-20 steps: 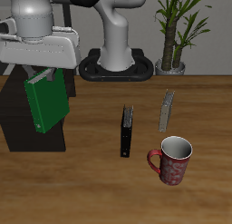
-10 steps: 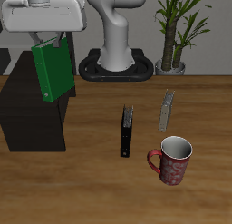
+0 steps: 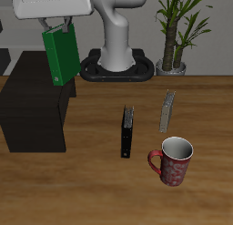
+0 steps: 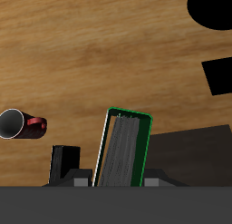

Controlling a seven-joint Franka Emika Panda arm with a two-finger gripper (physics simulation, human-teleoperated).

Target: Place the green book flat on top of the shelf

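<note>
My gripper [image 3: 60, 28] is shut on the top edge of the green book [image 3: 61, 56], which hangs upright in the air above the front right part of the black shelf [image 3: 32, 110]. The book does not touch the shelf. In the wrist view the green book [image 4: 122, 146] shows edge-on between my fingers, with its white pages visible, and the shelf [image 4: 195, 155] lies below and beside it.
A black book [image 3: 126, 130] and a grey book [image 3: 167, 110] stand upright on the table. A red mug [image 3: 172, 160] stands near the front edge. A potted plant [image 3: 177, 33] is at the back beside the robot base [image 3: 116, 66].
My gripper has lifted the green book higher and moved it a little to the right, still over the shelf's front part. The other objects have not moved.
</note>
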